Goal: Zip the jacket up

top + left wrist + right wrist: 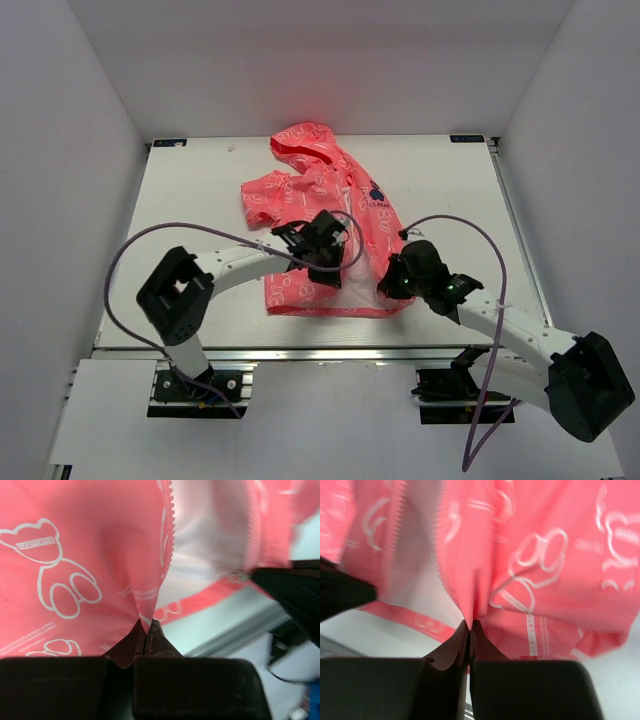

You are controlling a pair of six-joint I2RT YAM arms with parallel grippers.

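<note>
While the small coral-pink hooded jacket of thin, white-printed fabric [330, 190] lies mid-way across the desk [200, 180], hood towards the far edge, the left gripper [145, 625] is pinched tight on one front panel's bottom hem and the right gripper [470, 625] on the other. The cloth looks light, limp and slippery, so I'd take hold low beside the zipper teeth [171, 525].

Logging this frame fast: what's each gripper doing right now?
Left gripper: closed, pinching the jacket near its zipper edge.
Right gripper: closed, pinching the jacket's other front panel.
</note>
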